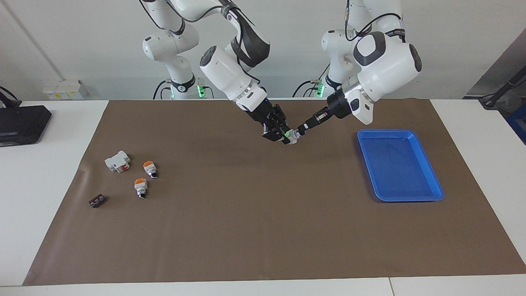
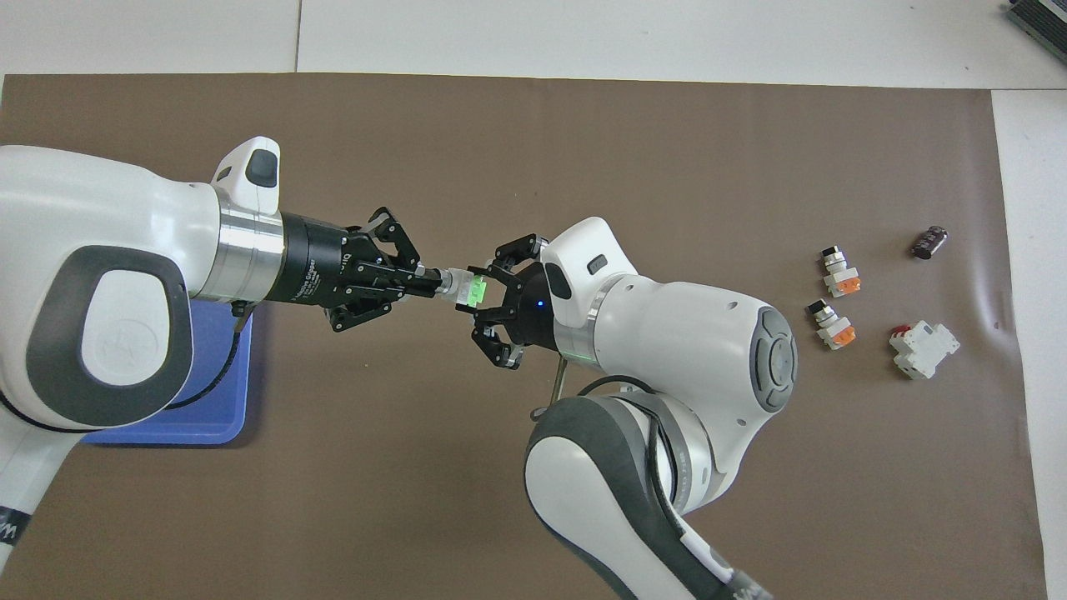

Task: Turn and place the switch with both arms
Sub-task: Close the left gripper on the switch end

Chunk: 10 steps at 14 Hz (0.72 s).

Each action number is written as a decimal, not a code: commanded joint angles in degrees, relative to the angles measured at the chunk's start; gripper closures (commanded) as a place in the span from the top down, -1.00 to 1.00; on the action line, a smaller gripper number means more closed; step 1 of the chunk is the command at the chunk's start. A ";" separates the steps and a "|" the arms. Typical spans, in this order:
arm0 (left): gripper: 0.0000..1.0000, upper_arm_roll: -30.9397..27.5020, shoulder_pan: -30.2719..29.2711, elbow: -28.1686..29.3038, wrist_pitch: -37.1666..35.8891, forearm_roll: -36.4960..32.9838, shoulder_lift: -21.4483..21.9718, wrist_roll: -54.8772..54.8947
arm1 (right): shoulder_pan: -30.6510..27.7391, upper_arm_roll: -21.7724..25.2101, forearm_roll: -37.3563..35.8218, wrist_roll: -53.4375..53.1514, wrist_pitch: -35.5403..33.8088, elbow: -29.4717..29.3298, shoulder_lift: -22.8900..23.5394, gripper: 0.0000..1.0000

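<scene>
The switch (image 1: 291,136) (image 2: 461,285), white with a bright green end, hangs in the air over the middle of the brown mat, held from both ends. My right gripper (image 1: 285,135) (image 2: 481,290) is shut on its green end. My left gripper (image 1: 300,130) (image 2: 432,283) is shut on the knob tip. The two arms meet there: the left arm (image 1: 382,57) (image 2: 108,283) reaches in from the tray's end, the right arm (image 1: 230,78) (image 2: 683,333) from the other.
A blue tray (image 1: 394,164) (image 2: 208,400) lies toward the left arm's end. Toward the right arm's end lie two orange-capped switches (image 1: 150,168) (image 2: 842,275), a white block with red (image 1: 118,161) (image 2: 924,350) and a small dark part (image 1: 97,201) (image 2: 929,242).
</scene>
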<state>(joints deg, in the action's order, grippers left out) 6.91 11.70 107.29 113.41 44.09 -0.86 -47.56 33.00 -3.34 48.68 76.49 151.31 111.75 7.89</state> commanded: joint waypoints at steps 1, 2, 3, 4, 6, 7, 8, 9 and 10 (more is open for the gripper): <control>-1.00 -0.32 2.45 1.78 3.04 -2.77 0.69 -11.03 | 0.66 -0.44 0.54 -2.75 1.80 -0.83 -0.15 -1.00; -1.00 -0.32 2.97 1.87 4.09 -4.26 0.60 -14.55 | 0.66 -0.44 0.54 -2.75 1.80 -0.83 -0.15 -1.00; -1.00 -0.32 3.24 1.87 4.62 -5.58 0.51 -16.58 | 0.66 -0.44 0.54 -2.75 1.80 -0.83 -0.15 -1.00; -1.00 -0.32 3.24 1.96 4.72 -5.77 0.51 -18.17 | 0.66 -0.44 0.54 -2.75 1.80 -0.83 -0.15 -1.00; -1.00 -0.41 3.07 1.96 5.07 -5.85 0.51 -22.82 | 0.66 -0.44 0.46 -2.75 1.80 -0.83 -0.15 -1.00; -1.00 -0.41 2.98 2.04 6.11 -5.85 0.42 -24.58 | 0.66 -0.44 0.54 -2.75 1.80 -0.83 -0.15 -1.00; -1.00 -0.32 2.98 2.31 6.91 -5.85 0.42 -25.73 | 0.66 -0.44 0.54 -2.75 1.80 -0.83 -0.15 -1.00; -1.00 -0.32 2.98 2.48 7.61 -5.85 0.42 -26.35 | 0.66 -0.44 0.54 -2.75 1.80 -0.83 -0.15 -1.00; -1.00 -0.32 2.72 2.74 7.79 -5.85 0.42 -26.53 | 0.66 -0.44 0.54 -2.75 1.80 -0.83 -0.15 -1.00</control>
<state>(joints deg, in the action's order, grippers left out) 7.13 13.43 107.53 117.11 39.40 -0.60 -71.36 33.13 -3.28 48.68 75.94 152.09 111.79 8.46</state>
